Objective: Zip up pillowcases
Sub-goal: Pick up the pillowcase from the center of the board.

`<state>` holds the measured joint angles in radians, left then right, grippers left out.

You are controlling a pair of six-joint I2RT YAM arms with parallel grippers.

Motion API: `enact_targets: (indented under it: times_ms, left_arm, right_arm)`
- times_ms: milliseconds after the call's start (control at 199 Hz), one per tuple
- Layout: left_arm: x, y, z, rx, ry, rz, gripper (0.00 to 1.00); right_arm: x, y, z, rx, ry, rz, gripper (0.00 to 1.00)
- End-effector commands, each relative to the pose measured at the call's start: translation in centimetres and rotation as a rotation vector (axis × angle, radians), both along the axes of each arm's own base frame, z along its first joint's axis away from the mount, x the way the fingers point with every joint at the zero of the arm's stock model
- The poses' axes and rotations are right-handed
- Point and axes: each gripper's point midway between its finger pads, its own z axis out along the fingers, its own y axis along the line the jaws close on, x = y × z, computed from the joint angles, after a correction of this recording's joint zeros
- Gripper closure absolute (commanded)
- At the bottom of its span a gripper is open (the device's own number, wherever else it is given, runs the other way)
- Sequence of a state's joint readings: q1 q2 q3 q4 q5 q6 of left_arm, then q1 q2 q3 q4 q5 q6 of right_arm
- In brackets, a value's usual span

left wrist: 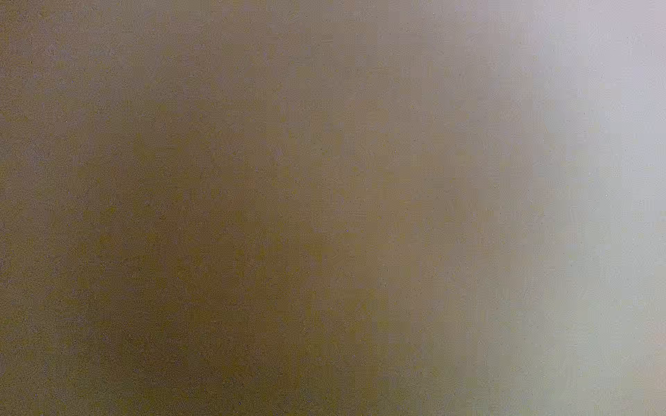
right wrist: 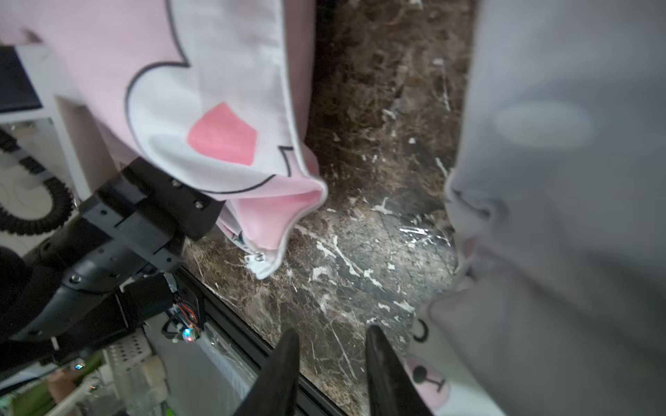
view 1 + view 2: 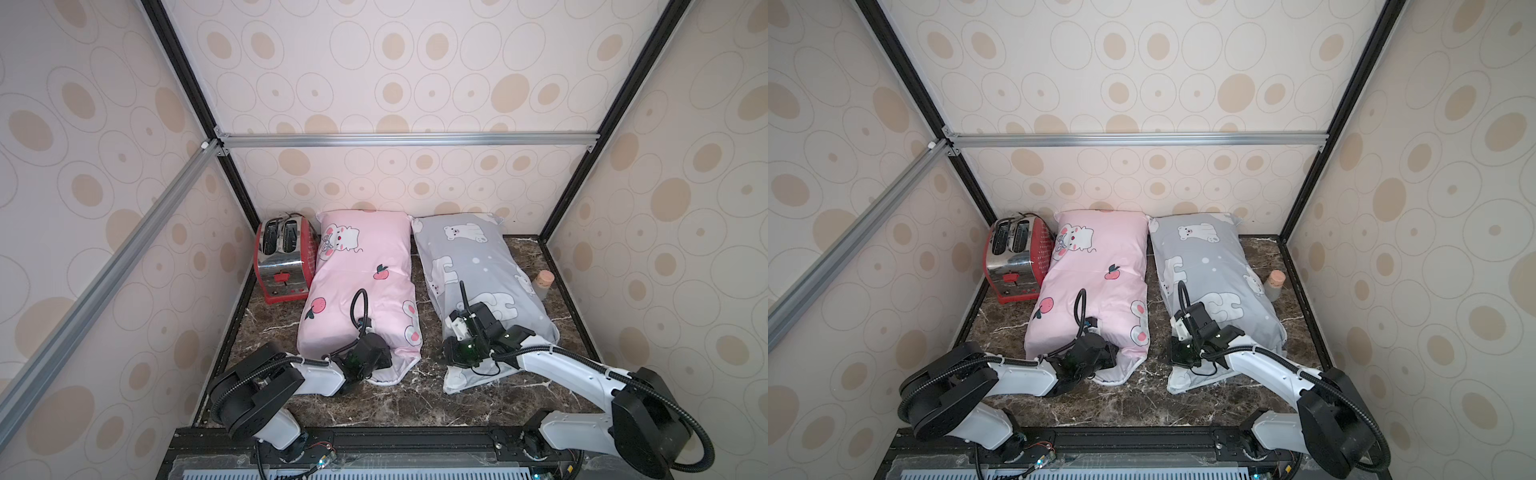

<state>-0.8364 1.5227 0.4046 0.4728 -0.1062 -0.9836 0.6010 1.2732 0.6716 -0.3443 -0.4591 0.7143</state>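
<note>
Two pillowcases lie side by side on the marble table in both top views: a pink one [image 3: 361,266] [image 3: 1096,266] and a grey one with white bears [image 3: 478,257] [image 3: 1212,257]. My left gripper [image 3: 384,359] [image 3: 1108,357] is pushed into the pink one's near end, with its fingers buried under the fabric. The left wrist view is a plain blur. In the right wrist view, the pink case's [image 2: 223,90] corner has a small white zipper end [image 2: 256,260]. My right gripper [image 2: 331,333] [image 3: 449,355] hangs open over bare marble beside the grey case [image 2: 558,216], holding nothing.
A red toaster [image 3: 284,257] stands at the back left against the pink case. A small cork-topped bottle [image 3: 543,282] stands right of the grey case. Dark marble table [image 3: 395,399] shows between and in front of the cases. Patterned walls enclose three sides, with a black rail [image 3: 374,440] in front.
</note>
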Motion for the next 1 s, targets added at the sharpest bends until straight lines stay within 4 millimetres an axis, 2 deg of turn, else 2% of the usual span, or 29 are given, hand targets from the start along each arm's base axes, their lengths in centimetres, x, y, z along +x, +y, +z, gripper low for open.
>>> enact_targets:
  times_ms: [0,171,291,582,993]
  left_arm:
    - [-1.6,0.5,-2.5,0.030,0.098,-0.010,0.85]
    - [-1.6,0.5,-2.4,0.019,0.094,-0.005,0.85]
    - [-1.7,0.7,-2.2,0.019,0.092,-0.004,0.86]
    - [-1.5,0.5,-2.1,0.015,0.090,-0.003,0.86]
    - [-1.4,0.4,-1.8,0.014,0.081,0.008,0.87]
  right_arm:
    - [0.8,2.1,0.6,0.114,0.033,-0.028,0.71]
    - [1.9,4.0,0.9,0.239,0.039,-0.053,0.70]
    - [2.4,3.8,0.2,0.239,0.043,-0.105,0.70]
    - [2.7,4.4,-1.0,0.262,0.081,-0.134,0.65]
    - [2.5,5.5,-1.6,0.298,0.121,-0.156,0.69]
